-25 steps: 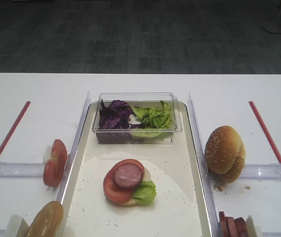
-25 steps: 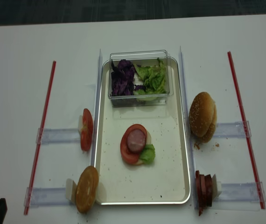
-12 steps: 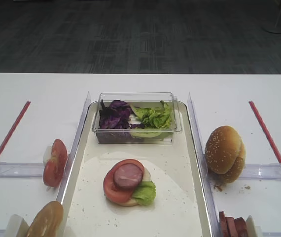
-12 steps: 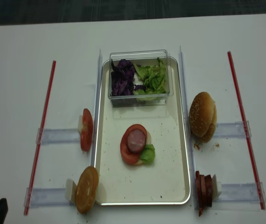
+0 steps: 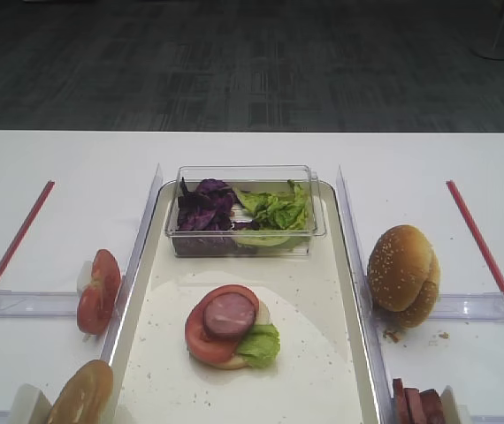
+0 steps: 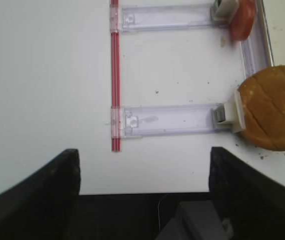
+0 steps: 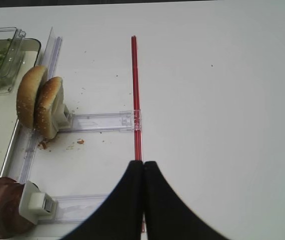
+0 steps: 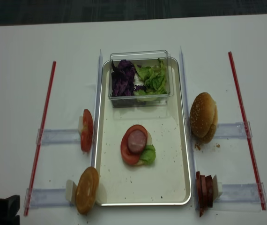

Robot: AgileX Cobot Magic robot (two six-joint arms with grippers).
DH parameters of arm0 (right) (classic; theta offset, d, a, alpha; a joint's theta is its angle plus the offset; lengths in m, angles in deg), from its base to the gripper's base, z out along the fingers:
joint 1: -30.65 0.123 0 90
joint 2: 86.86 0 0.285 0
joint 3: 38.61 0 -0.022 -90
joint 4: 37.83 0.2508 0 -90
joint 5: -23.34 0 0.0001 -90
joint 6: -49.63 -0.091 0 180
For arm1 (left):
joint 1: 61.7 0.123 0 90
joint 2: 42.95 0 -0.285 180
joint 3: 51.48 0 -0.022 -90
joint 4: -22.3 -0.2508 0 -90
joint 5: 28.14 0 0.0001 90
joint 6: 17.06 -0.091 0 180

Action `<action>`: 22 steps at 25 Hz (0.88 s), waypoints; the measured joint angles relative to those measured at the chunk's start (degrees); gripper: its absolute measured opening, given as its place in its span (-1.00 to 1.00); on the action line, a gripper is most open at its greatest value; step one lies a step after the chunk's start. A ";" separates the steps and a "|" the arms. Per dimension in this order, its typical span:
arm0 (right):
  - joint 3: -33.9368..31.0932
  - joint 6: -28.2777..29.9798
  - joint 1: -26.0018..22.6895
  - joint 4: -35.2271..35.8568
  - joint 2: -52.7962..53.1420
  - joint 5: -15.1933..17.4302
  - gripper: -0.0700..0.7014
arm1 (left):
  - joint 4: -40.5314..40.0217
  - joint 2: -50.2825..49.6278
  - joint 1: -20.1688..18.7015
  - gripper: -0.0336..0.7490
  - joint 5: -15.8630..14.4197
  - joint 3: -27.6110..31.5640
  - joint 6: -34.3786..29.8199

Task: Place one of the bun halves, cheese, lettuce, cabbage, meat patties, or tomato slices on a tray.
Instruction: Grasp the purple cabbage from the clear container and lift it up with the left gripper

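**Inspection: tray holds a partial stack; both claws empty at the near edge**

The tray [image 8: 106,187] lies lengthwise at the middle of the white tabletop [image 8: 16,93]. A clear plastic box [image 8: 140,56] sits at its far end, with dark purple cabbage [image 8: 122,79] in the left half and frilly green lettuce [image 8: 153,78] in the right half. Near the middle of the tray is a small stack: a tomato slice [image 8: 128,151] carrying a meat patty [image 8: 137,140], with a lettuce leaf [image 8: 148,154] tucked against its near right side. A pale layer shows beneath; what it is cannot be told.

Left of the tray, spare tomato slices [image 8: 87,130] stand on edge in a clear holder, and nearer, a golden-brown bun half [image 8: 87,190] stands on edge in a second holder. Right of the tray, two sesame bun halves [image 8: 203,117] stand together on edge, with crumbs just beside them. Nearer on that side, dark meat patties [image 8: 204,190] stand in a row. A red strip [image 8: 42,131] runs along the far left and another [image 8: 241,117] along the far right.

The left claw [image 6: 142,200] hangs at the near left edge of the tabletop, its jaws spread wide with nothing between them; the plain bun half lies to its right. The right claw [image 7: 143,172] is over the right red strip, its fingers about half open and carrying nothing.
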 joint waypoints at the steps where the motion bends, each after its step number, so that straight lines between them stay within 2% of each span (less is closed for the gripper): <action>1: 0.00 0.00 0.00 0.00 0.00 0.00 0.13 | 0.00 -1.66 0.00 0.35 0.45 0.00 0.00; 6: 0.00 0.00 0.00 0.00 0.00 0.00 0.13 | 0.00 -8.41 0.00 0.35 2.04 0.00 0.00; 11: 0.00 0.00 0.00 0.00 0.00 0.00 0.13 | 0.00 -12.20 0.00 0.35 2.29 0.00 -0.11; 22: 0.00 0.00 0.00 0.00 0.00 0.00 0.13 | 0.00 -12.77 0.00 0.35 2.27 -0.60 -0.11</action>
